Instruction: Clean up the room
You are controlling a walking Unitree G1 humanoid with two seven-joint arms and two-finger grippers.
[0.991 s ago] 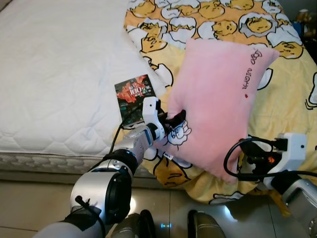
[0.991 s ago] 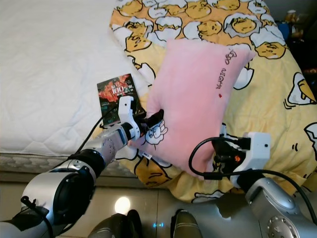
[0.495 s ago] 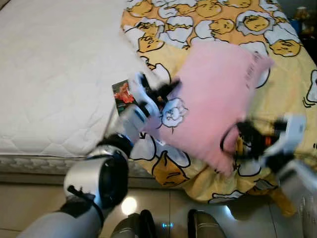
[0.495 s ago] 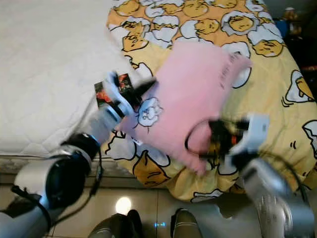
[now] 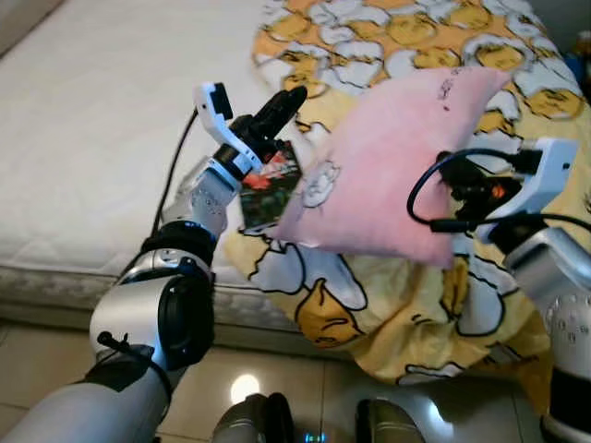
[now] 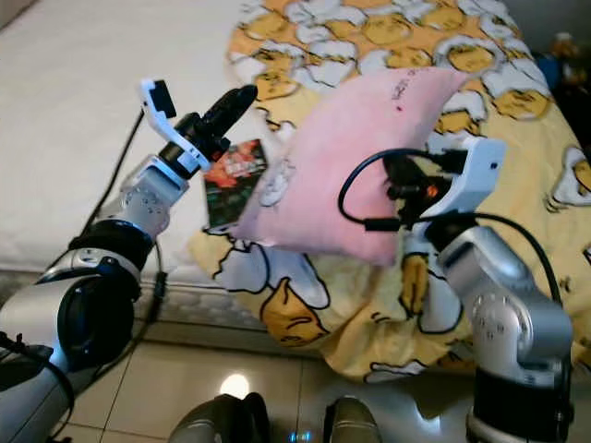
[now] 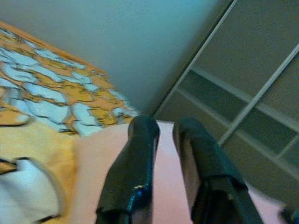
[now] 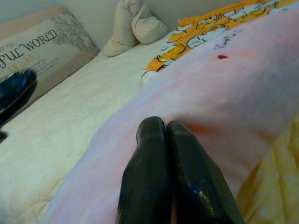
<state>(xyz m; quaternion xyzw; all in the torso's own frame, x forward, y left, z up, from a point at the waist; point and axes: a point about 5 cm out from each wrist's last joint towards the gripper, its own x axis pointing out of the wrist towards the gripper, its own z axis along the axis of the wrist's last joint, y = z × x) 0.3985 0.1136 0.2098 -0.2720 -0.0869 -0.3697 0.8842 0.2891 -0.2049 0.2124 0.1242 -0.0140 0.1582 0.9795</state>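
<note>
Pink pillow: hanging tilted above yellow blanket, long axis running up toward headboard. Right gripper: pinching pillow's right edge, fingers closed. Left gripper: hovering left of pillow above booklet, slightly parted, empty.

Left gripper raised, fingers slightly parted; right gripper pinched closed
</note>
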